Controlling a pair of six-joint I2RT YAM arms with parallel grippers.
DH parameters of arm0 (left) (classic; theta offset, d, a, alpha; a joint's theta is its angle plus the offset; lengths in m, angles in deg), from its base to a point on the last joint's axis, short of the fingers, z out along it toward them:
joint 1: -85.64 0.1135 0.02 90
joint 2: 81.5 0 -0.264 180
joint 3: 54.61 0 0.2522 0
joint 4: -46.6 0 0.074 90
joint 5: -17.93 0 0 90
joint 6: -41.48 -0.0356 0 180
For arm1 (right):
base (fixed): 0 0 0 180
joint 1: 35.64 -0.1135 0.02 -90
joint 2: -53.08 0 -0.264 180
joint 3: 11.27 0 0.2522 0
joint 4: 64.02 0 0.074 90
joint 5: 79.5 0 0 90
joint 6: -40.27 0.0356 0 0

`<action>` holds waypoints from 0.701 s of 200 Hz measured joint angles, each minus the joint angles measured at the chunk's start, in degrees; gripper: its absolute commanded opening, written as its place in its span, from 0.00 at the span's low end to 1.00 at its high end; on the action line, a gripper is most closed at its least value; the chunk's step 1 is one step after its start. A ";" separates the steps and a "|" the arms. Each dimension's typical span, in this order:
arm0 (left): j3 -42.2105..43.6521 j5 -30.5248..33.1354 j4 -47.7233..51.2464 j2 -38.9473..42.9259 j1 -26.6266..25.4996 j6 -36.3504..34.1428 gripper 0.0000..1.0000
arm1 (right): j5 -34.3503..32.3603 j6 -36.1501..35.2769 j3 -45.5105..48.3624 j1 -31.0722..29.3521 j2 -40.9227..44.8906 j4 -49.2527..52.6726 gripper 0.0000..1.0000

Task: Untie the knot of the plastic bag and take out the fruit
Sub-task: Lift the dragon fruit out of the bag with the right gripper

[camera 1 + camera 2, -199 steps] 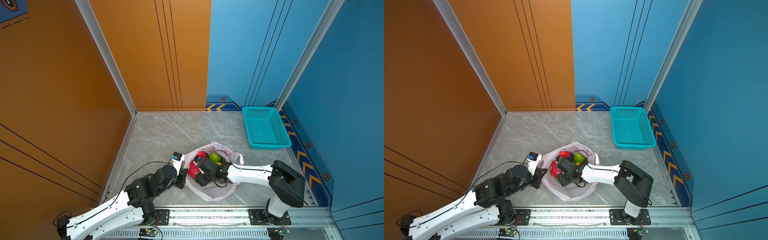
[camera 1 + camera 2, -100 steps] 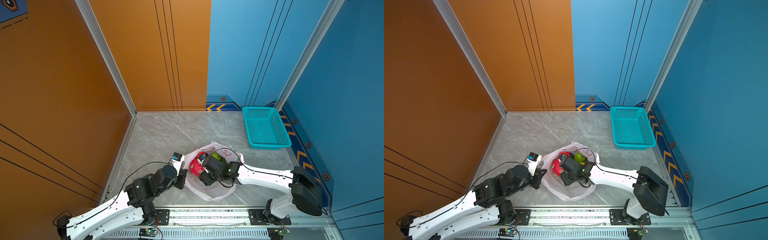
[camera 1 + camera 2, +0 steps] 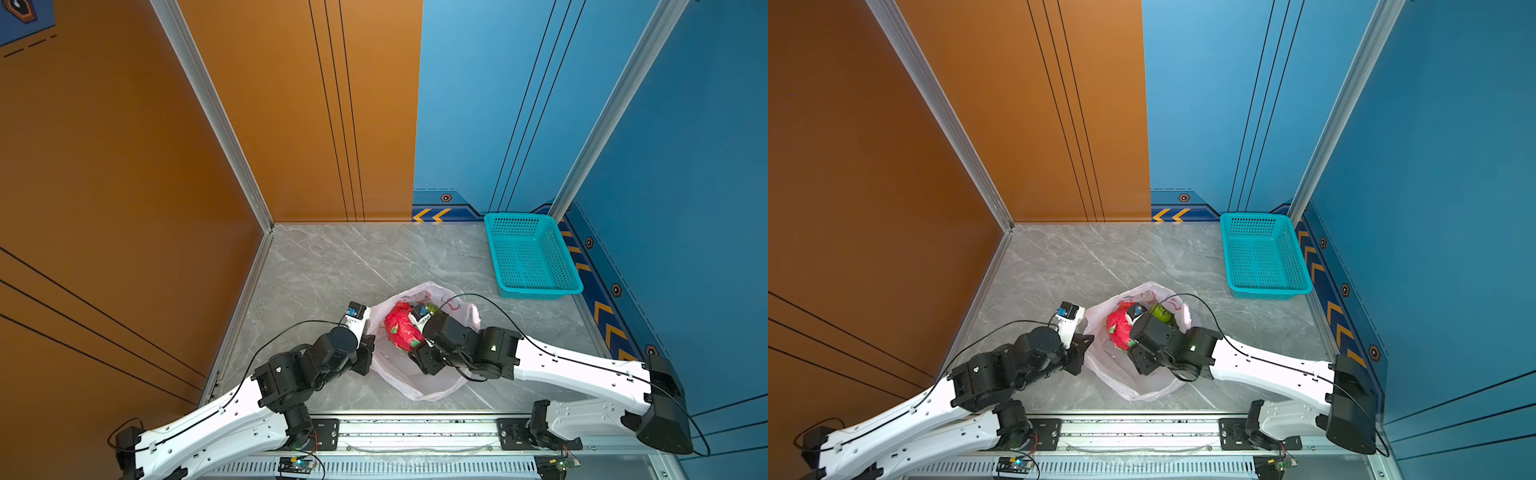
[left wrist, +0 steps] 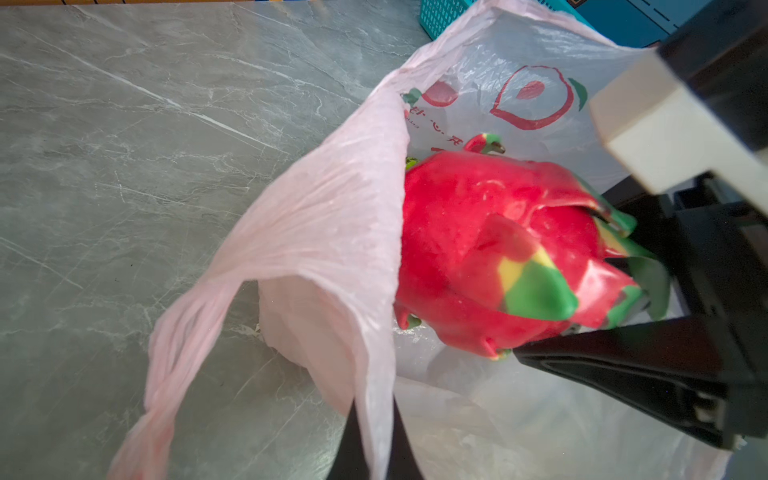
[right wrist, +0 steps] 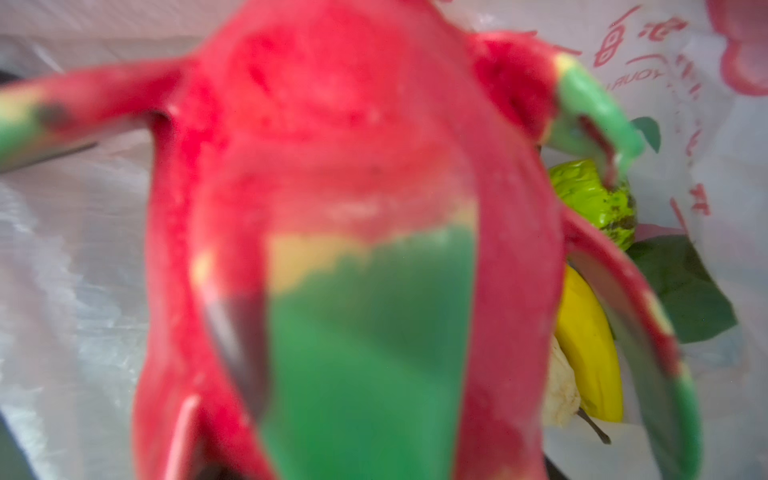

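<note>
The right arm's elbow had swung farther out to the right over the past second, while its wrist stayed at the bag. The right gripper (image 3: 412,341) clasped the red dragon fruit (image 3: 399,330) in the gaping mouth of the pink plastic bag (image 3: 419,384), which lay on the grey marble tabletop (image 3: 332,266). The left gripper (image 4: 376,444) was clamped tight on the bag's rim, holding it up. A yellow banana (image 5: 590,345) and a green bumpy fruit (image 5: 594,199) lay inside the bag. The teal basket (image 3: 532,253) stood well apart, near the far right corner.
</note>
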 measured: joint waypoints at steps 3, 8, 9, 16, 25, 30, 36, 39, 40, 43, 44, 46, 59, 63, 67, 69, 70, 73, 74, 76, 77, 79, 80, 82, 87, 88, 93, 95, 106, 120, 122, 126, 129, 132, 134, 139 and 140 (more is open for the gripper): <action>-0.04 0.02 -0.02 -0.07 0.00 0.00 0.00 | -0.11 0.04 -0.17 -0.11 0.17 0.13 0.13; -0.15 0.02 0.00 -0.13 0.00 -0.20 0.00 | -0.33 0.13 -0.50 -0.28 0.50 0.48 0.13; -0.15 0.02 0.00 -0.15 0.00 -0.20 0.00 | -0.37 0.15 -0.61 -0.33 0.63 0.48 0.13; -0.33 0.02 0.00 -0.26 0.02 -0.26 0.00 | -0.61 0.17 -1.09 -0.55 1.16 0.72 0.13; -0.59 0.02 0.00 -0.46 0.11 -0.42 0.00 | -0.66 0.24 -1.68 -0.63 1.84 0.96 0.13; -0.76 0.02 0.00 -0.61 0.20 -0.46 0.00 | -0.72 0.37 -2.14 -0.68 2.27 1.18 0.13; -0.90 0.02 -0.02 -0.76 0.28 -0.57 0.00 | -0.74 0.52 -2.67 -0.68 2.71 1.46 0.13; -0.94 0.02 -0.02 -0.83 0.28 -0.59 0.00 | -0.81 0.59 -2.99 -0.68 2.97 1.60 0.13; -0.96 0.04 -0.02 -0.83 0.28 -0.59 0.00 | -0.81 0.59 -2.99 -0.68 2.97 1.60 0.13; -1.01 0.04 -0.02 -0.92 0.28 -0.61 0.00 | -0.92 0.61 -3.39 -0.68 3.19 1.77 0.13; -1.01 0.07 -0.02 -0.94 0.28 -0.61 0.00 | -0.98 0.61 -3.58 -0.68 3.32 1.84 0.13; -1.03 0.07 -0.02 -0.94 0.28 -0.61 0.00 | -1.01 0.61 -3.67 -0.66 3.37 1.88 0.13; -1.18 0.07 0.00 -1.22 0.33 -0.66 0.00 | -1.70 0.66 -5.46 -0.66 4.02 2.40 0.13; -1.27 0.11 -0.02 -1.33 0.33 -0.66 0.00 | -1.90 0.66 -6.03 -0.66 4.22 2.45 0.13; -1.33 0.15 0.00 -1.42 0.33 -0.66 0.00 | -2.03 0.66 -6.56 -0.59 4.39 2.45 0.13; -1.40 0.17 0.00 -1.46 0.33 -0.68 0.00 | -2.08 0.66 -6.80 -0.55 4.46 2.45 0.13; -1.40 0.17 0.00 -1.46 0.33 -0.66 0.00 | -2.10 0.66 -6.88 -0.55 4.50 2.47 0.13; -1.44 0.17 -0.02 -1.53 0.33 -0.68 0.00 | -2.14 0.66 -7.23 -0.52 4.61 2.47 0.13; -1.49 0.17 -0.02 -1.57 0.33 -0.68 0.00 | -2.14 0.66 -7.39 -0.46 4.68 2.47 0.13; -1.53 0.20 -0.02 -1.57 0.33 -0.70 0.00 | -2.12 0.66 -7.63 -0.39 4.76 2.47 0.13; -1.53 0.17 -0.02 -1.57 0.33 -0.70 0.00 | -2.12 0.66 -7.74 -0.37 4.79 2.47 0.13; -1.57 0.20 -0.04 -1.62 0.33 -0.76 0.00 | -2.12 0.63 -7.93 -0.31 4.85 2.49 0.13; -1.57 0.20 -0.04 -1.62 0.33 -0.76 0.00 | -2.12 0.66 -8.09 -0.26 4.90 2.56 0.13; -1.62 0.20 -0.02 -1.62 0.33 -0.83 0.00 | -2.12 0.63 -8.33 -0.20 4.92 2.60 0.13; -1.64 0.20 -0.04 -1.64 0.33 -0.87 0.00 | -2.10 0.63 -9.05 0.04 5.07 2.80 0.13; -1.64 0.20 -0.04 -1.64 0.33 -0.87 0.00 | -2.08 0.63 -9.22 0.17 5.09 2.80 0.13; -1.68 0.20 -0.02 -1.64 0.33 -0.90 0.00 | -2.12 0.63 -9.81 0.46 5.14 2.86 0.13; -1.68 0.20 -0.04 -1.66 0.33 -0.92 0.00 | -2.10 0.61 -10.14 0.68 5.16 2.91 0.13; -1.70 0.20 -0.04 -1.75 0.33 -1.05 0.00 | -2.08 0.59 -11.52 1.68 5.14 2.97 0.13; -1.73 0.20 -0.07 -1.88 0.33 -1.05 0.00 | -1.79 0.59 -13.68 3.58 5.14 3.37 0.13; -1.73 0.17 -0.07 -1.90 0.33 -1.05 0.00 | -1.66 0.59 -14.08 4.04 5.14 3.41 0.13; -1.73 0.17 -0.04 -1.95 0.33 -1.05 0.00 | -1.60 0.59 -14.78 4.74 5.11 3.43 0.13; -1.73 0.20 -0.07 -1.95 0.33 -1.05 0.00 | -1.46 0.59 -15.21 5.18 5.11 3.43 0.13; -1.73 0.20 -0.07 -1.99 0.33 -1.05 0.00 | -1.40 0.59 -15.82 5.81 5.07 3.43 0.13; -1.73 0.17 -0.07 -1.99 0.33 -1.07 0.00 | -1.36 0.59 -16.06 6.08 5.05 3.43 0.13; -1.73 0.17 -0.09 -2.03 0.33 -1.07 0.00 | -0.96 0.59 -16.90 6.91 4.96 3.43 0.13; -1.75 0.17 -0.09 -2.05 0.33 -1.07 0.00 | -0.81 0.59 -17.27 7.21 4.92 3.45 0.13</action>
